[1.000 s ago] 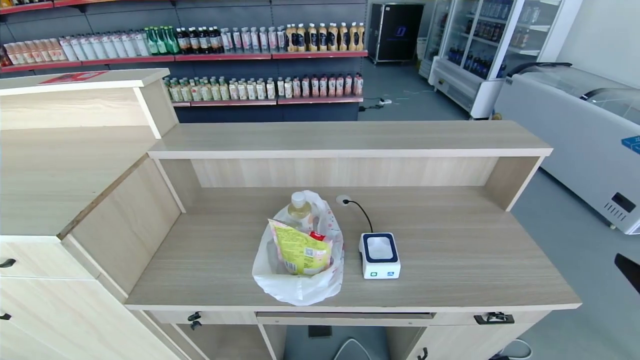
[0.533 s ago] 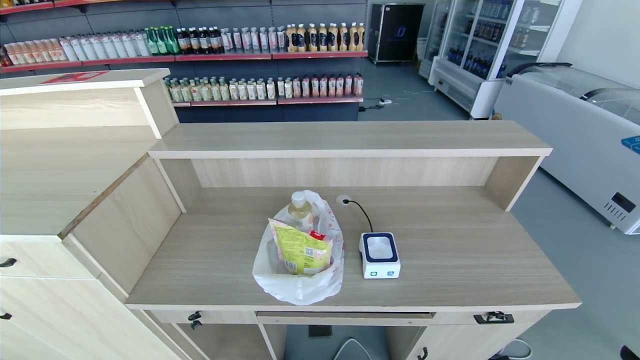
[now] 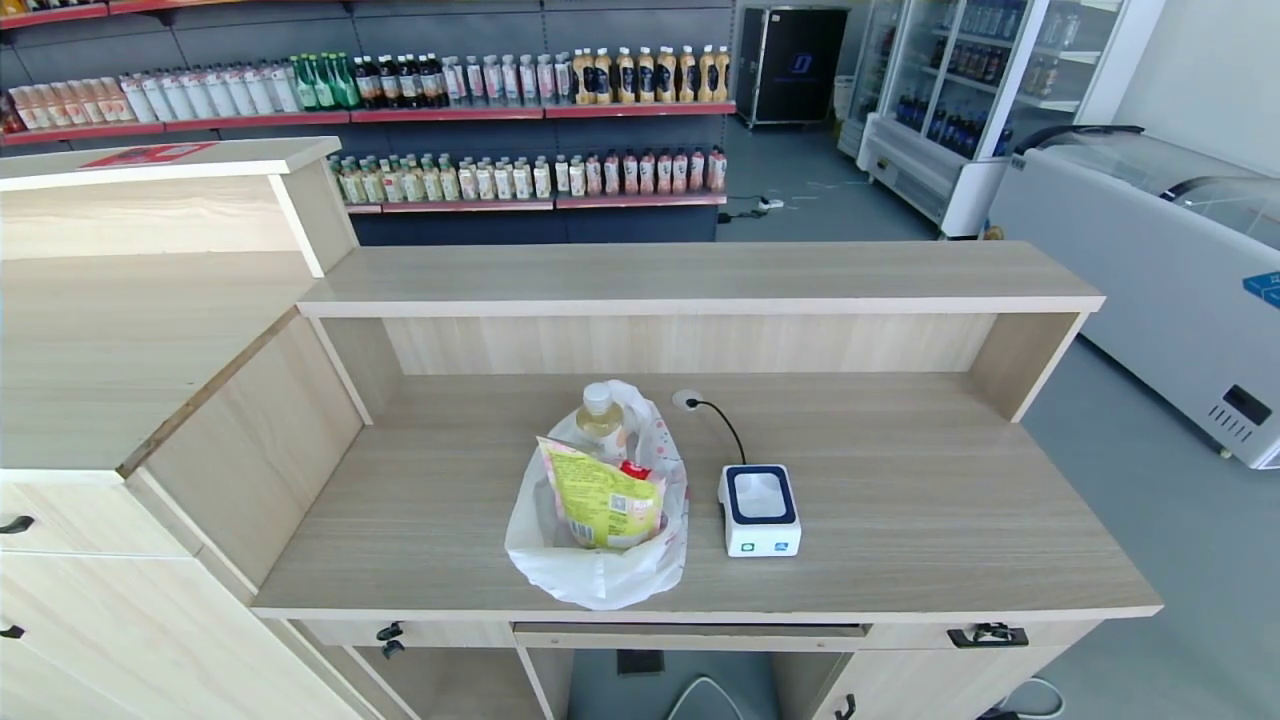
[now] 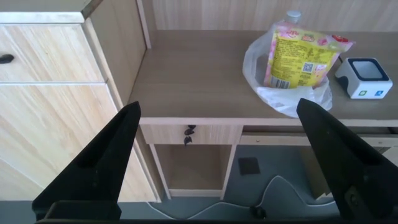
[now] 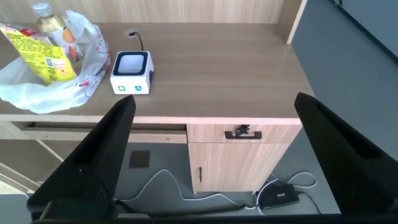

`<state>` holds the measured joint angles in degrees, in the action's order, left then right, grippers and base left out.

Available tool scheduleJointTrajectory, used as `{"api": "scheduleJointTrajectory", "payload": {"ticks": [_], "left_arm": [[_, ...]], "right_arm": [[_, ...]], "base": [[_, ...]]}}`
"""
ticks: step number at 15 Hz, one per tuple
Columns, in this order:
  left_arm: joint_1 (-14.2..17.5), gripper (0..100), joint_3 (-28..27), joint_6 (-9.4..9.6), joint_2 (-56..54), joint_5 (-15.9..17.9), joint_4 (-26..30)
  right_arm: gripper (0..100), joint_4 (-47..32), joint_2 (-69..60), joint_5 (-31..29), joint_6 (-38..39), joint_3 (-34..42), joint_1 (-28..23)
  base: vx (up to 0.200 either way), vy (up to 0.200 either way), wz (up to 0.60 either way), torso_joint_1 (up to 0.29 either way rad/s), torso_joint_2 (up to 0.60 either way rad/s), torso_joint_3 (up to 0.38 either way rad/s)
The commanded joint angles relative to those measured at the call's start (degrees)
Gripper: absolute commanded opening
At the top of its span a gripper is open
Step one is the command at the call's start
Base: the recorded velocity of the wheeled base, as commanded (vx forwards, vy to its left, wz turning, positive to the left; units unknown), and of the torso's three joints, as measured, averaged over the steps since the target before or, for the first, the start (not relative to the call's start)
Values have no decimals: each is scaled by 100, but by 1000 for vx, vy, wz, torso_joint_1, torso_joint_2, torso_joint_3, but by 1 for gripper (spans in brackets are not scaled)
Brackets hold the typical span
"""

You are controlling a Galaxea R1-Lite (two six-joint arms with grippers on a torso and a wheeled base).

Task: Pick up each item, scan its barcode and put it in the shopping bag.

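On the wooden counter (image 3: 900, 520) stands a white shopping bag (image 3: 600, 575), also seen from the left wrist (image 4: 280, 96) and the right wrist (image 5: 37, 93). A yellow-green snack pouch (image 3: 600, 500) and a pale bottle (image 3: 598, 412) stand upright inside it. Just right of the bag sits the white barcode scanner (image 3: 758, 510), with its cable running to the back. My left gripper (image 4: 219, 109) hangs open in front of and below the counter's left front edge, holding nothing. Off the right front edge, my right gripper (image 5: 216, 101) is open and holds nothing.
A raised shelf (image 3: 700, 280) runs along the counter's back, and a side wall (image 3: 250, 440) closes its left. Drawers with dark handles (image 5: 241, 132) sit under the front edge, with cables (image 5: 280, 193) on the floor. A chest freezer (image 3: 1180, 260) stands at right.
A dark part of the right arm at the head view's right edge sank to the bottom corner and then left the picture. Bag, items and scanner have not moved.
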<state>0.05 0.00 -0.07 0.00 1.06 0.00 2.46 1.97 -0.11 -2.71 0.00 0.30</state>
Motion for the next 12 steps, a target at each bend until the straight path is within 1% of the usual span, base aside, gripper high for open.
{"api": "scheduleJointTrajectory", "payload": {"ticks": [1, 12], "left_arm": [[4, 100, 0, -1, 0, -1, 0], [4, 100, 0, -1, 0, -1, 0]], "right_arm": [[100, -18, -197, -7, 25, 0, -22], [100, -97, -197, 11, 7, 0, -22]], "base": [[0, 0, 0, 0, 0, 0], [0, 0, 0, 0, 0, 0]]}}
